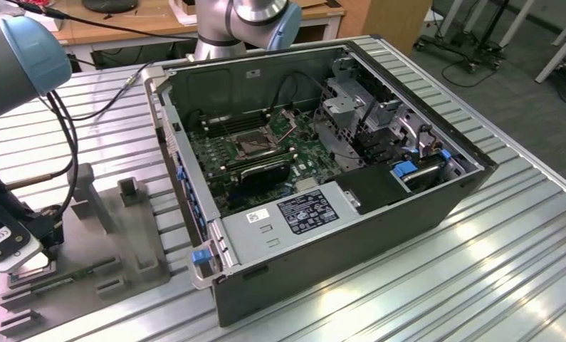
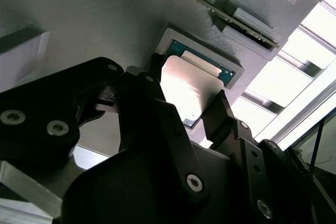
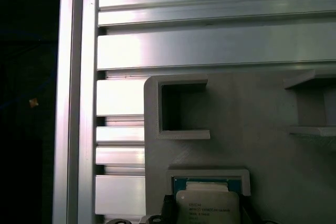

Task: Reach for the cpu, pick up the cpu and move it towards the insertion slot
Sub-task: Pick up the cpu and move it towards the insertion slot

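Gripper [image 2: 188, 80]: black fingers [image 2: 156, 69] sit against two opposite edges of the cpu [image 2: 193, 88], clamped on it; in the exterior view it [image 1: 21, 262] hangs low over the grey tray [image 1: 121, 235] at that view's left.
Cpu: silvery square lying flat in a framed recess of the tray, a thin green rim showing at one side; seen in both wrist views [image 3: 207, 203].
Insertion slot [image 1: 255, 145]: silver-framed square on the board inside the open computer case [image 1: 359, 214], well apart from the gripper.
Tray: grey plastic with raised blocks and square recesses [image 3: 184, 109], just beside the case.
Surface: slatted aluminium table [image 1: 510, 271], glossy with glare, bearing tray and case.
Arm [image 1: 17, 50]: grey with blue caps; black cables [image 1: 69, 135] hang beside it.
Room: wooden desk [image 1: 121, 25] behind the table, grey floor [image 1: 510, 92], wheeled stands [image 1: 473, 60] on it.
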Motion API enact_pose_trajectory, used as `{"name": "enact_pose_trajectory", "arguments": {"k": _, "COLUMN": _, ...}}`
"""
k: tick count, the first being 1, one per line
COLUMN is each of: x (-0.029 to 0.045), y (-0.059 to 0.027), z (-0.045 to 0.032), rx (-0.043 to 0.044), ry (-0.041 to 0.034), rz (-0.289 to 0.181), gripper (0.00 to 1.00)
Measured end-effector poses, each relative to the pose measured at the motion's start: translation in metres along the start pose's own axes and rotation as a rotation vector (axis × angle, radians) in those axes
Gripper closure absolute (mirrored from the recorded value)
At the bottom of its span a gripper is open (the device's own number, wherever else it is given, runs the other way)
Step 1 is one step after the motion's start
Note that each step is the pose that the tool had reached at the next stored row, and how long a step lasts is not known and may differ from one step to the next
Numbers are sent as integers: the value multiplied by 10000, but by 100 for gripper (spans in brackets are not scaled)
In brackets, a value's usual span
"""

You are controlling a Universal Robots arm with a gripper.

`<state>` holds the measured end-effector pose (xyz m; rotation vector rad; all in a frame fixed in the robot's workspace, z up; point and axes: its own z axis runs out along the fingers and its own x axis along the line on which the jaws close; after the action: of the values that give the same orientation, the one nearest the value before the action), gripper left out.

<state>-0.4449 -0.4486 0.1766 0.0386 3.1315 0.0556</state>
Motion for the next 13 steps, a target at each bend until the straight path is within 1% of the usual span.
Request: {"name": "enact_pose_trajectory", "arguments": {"k": 13, "x": 0, "y": -1, "z": 1, "rx": -2, "ry": -2, "rz": 0, "gripper": 45}}
